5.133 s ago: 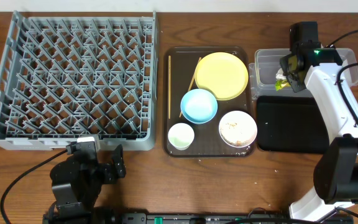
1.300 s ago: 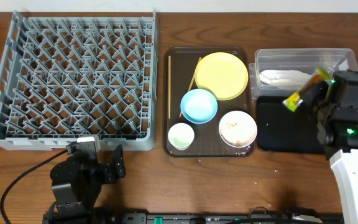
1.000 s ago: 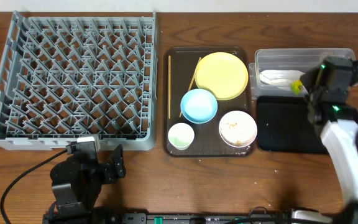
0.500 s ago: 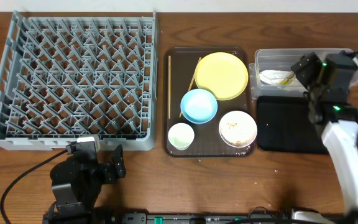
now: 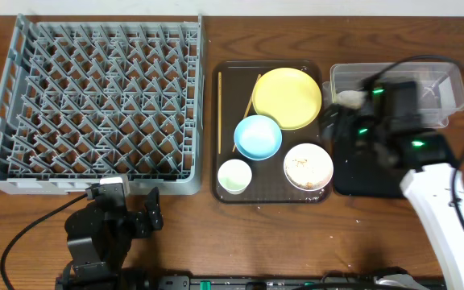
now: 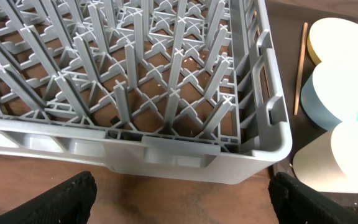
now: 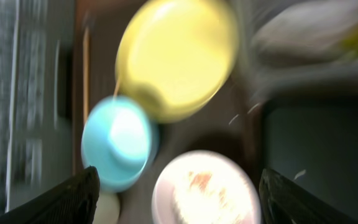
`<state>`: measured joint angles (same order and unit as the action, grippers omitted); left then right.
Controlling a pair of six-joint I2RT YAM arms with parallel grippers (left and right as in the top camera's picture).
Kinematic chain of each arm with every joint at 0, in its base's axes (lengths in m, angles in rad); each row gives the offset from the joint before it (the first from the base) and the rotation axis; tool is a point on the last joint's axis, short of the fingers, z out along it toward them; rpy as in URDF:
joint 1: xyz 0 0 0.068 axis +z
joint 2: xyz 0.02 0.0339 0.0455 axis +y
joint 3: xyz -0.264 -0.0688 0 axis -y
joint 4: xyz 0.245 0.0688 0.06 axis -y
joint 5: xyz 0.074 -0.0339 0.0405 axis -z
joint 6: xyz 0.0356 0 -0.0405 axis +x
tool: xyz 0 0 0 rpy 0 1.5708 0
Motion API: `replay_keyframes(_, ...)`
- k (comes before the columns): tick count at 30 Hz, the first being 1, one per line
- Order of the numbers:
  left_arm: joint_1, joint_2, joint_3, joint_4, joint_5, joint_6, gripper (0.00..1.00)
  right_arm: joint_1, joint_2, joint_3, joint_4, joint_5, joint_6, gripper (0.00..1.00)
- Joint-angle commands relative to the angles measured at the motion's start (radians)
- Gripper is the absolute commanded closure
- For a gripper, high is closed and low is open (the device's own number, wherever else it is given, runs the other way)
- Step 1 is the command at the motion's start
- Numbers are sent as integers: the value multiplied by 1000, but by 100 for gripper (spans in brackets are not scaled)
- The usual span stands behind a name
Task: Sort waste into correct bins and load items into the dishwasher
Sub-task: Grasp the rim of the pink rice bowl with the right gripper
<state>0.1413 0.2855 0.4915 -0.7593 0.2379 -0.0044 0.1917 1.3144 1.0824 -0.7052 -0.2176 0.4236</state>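
One crumpled white napkin [image 5: 347, 99] lies in the left end of the clear tub [image 5: 437, 80]. In the blurred right wrist view a yellow-green smear shows beside it, too smeared to name. Pale food scraps [image 5: 301, 162] sit in the white bowl [image 5: 308, 166].

Both bins stand at the right of the brown wooden table [image 5: 296, 234], with the glossy black tray [image 5: 361, 173] just in front of the tub. The right gripper [image 7: 178, 177] is motion-blurred above their left ends, its fingers wide apart and holding nothing.

At the middle, the dark brown serving tray [image 5: 228, 76] carries the yellow plate [image 5: 287, 97], the light blue bowl [image 5: 258, 136], the white bowl, a small white cup [image 5: 234, 176] and the chopsticks [image 5: 220, 111]. The grey dish rack [image 5: 95, 105] fills the left. The left gripper [image 6: 182, 190] hangs near the rack's front wall, its fingers spread and holding nothing.
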Motion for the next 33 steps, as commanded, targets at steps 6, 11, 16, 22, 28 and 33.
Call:
replay_keyframes(6, 2, -2, 14, 0, 13, -14, 10, 182, 111, 0, -54, 12, -119, 29)
replay_keyframes(11, 1, -2, 14, 0, 13, -14, 10, 270, 249, 32, -95, 94, -146, 35)
replay_keyframes(16, 2, -2, 14, 0, 13, -14, 10, 317, 337, 85, -140, 138, -165, 58)
replay_keyframes(22, 2, -2, 14, 0, 13, -14, 9, 351, 399, 87, -126, 198, -155, 64)
replay_keyframes(28, 2, -2, 14, 0, 13, -15, 9, 359, 443, 87, -126, 198, -155, 63)
replay_keyframes(33, 2, -2, 14, 0, 13, -14, 10, 388, 472, 86, -126, 198, -154, 66)
